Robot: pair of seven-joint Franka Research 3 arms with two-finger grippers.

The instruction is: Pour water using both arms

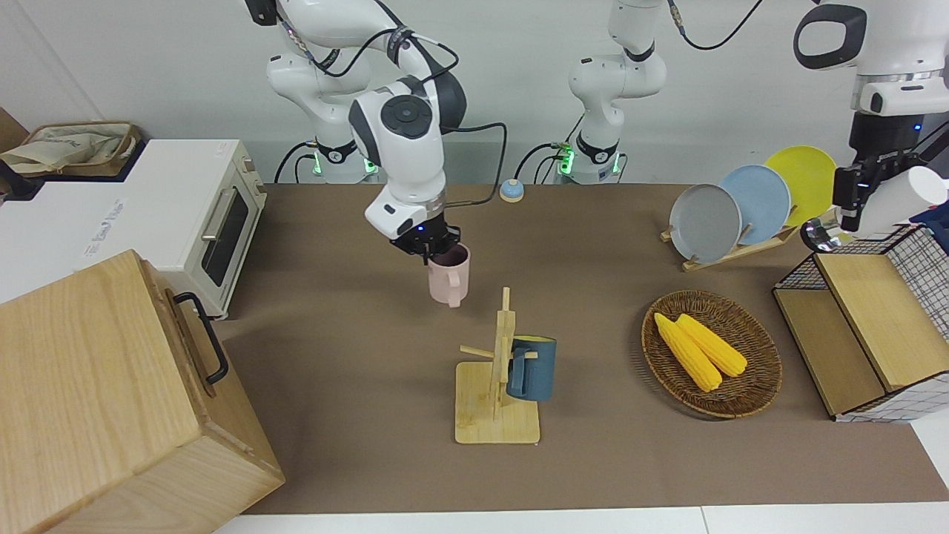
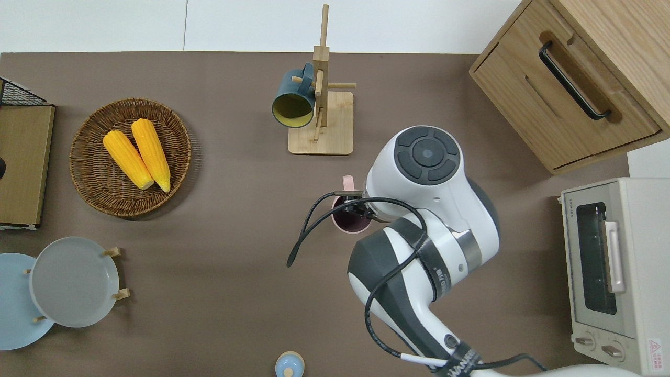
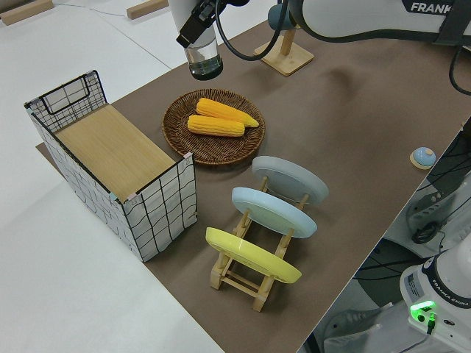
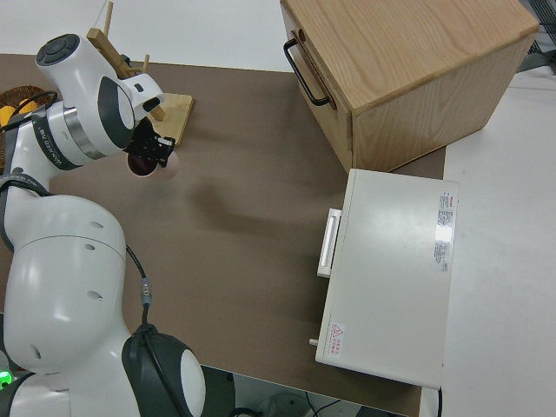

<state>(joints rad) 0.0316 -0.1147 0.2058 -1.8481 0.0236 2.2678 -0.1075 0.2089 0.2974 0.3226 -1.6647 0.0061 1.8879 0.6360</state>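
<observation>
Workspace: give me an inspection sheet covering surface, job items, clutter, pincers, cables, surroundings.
Surface: brown mat, no spills seen.
Job items: pink mug upright, held by its rim; white bottle with a clear end held over the wire basket's end of the table.
Clutter: blue mug hanging on the rack; two corn cobs in the wicker tray; plates in their stand; small bell.
Pincers: right pincer shut on pink mug; left pincer grips the bottle.
Cables: black cable loops off the right arm.
Surroundings: wooden cabinet, toaster oven at the right arm's end.
</observation>
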